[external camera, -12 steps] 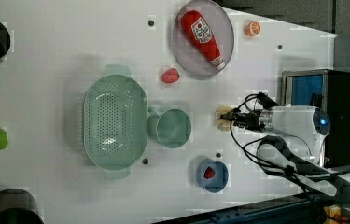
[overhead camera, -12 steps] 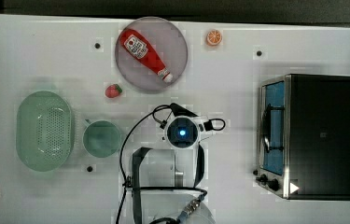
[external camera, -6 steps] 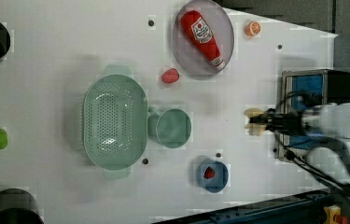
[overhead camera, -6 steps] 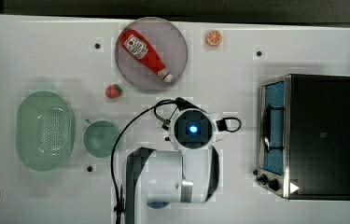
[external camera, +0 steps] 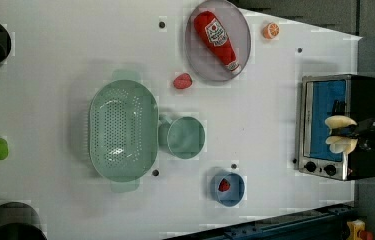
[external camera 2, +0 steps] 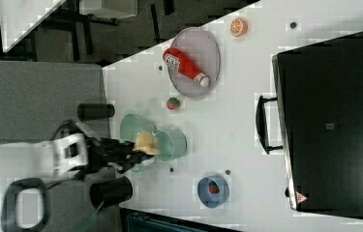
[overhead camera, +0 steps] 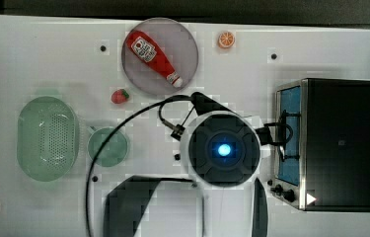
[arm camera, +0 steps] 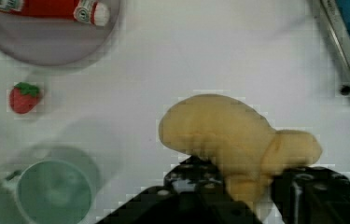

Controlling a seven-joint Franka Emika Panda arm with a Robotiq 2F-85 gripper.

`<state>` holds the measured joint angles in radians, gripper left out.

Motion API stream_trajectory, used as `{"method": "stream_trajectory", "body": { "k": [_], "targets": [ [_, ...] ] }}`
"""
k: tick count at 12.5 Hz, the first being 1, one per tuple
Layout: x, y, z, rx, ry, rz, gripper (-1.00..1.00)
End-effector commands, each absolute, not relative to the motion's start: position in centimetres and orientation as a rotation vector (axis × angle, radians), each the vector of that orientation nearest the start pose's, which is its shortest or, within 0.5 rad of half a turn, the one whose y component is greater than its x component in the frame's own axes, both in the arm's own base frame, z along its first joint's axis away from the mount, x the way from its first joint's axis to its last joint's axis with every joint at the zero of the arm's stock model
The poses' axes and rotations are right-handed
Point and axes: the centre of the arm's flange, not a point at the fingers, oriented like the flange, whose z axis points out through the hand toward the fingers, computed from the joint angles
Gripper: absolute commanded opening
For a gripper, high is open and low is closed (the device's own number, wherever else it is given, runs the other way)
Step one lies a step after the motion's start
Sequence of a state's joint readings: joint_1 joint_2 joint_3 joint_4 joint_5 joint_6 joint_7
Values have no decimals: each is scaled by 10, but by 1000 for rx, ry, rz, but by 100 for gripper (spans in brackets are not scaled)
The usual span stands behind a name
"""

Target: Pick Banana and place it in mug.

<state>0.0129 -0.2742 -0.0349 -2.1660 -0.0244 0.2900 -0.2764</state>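
Observation:
The pale yellow banana (arm camera: pixel 231 135) hangs high above the table with my gripper (arm camera: pixel 247 184) shut on it, black fingers (arm camera: pixel 196 179) on either side. In the left view the banana (external camera: pixel 339 134) and gripper (external camera: pixel 350 134) appear in front of the oven. In the right view the banana (external camera 2: pixel 145 141) overlaps the mug (external camera 2: pixel 173 145). The small round teal mug (overhead camera: pixel 107 146) stands upright and empty beside the basket, to the top view's left of my wrist (overhead camera: pixel 224 148). The mug (arm camera: pixel 53 193) also appears in the wrist view, off to one side of the banana.
An oval pale-green basket (overhead camera: pixel 48 138) sits next to the mug. A grey plate (overhead camera: pixel 185 42) holds a ketchup bottle (overhead camera: pixel 153 55). A strawberry (overhead camera: pixel 120 96), an orange slice (overhead camera: pixel 226 39) and a toaster oven (overhead camera: pixel 338 143) are on the table. A blue bowl (external camera: pixel 235 192) holds a strawberry.
The arm has risen with the banana in its grip, so the wrist looks far larger in the top view. In the left view the banana has shifted right, toward the oven.

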Motion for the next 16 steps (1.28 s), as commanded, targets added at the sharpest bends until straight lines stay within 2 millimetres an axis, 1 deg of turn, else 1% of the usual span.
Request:
{"method": "stream_trajectory", "body": {
  "k": [1,3,5,6,8,9,10,11,13,14,15,16],
  "targets": [
    [465,51,478,-3108,832,159,-34],
    [458,98,477,-3097,884,152,-34],
    [445,148,472,-3027,1017,188,-34],
    [432,183,459,-2960,1151,232,-34],
    [428,213,432,-2926,1217,185,-34],
    [429,224,416,-2895,1234,143,-34],
    [430,232,395,-2857,1269,115,-34],
    [431,236,373,-2826,1305,105,-34],
    [436,240,334,-2792,1301,95,-34],
    [439,241,318,-2779,1307,111,-34],
    [440,240,300,-2790,1321,158,-34],
    [441,238,284,-2794,1330,195,-29]
  ]
}}
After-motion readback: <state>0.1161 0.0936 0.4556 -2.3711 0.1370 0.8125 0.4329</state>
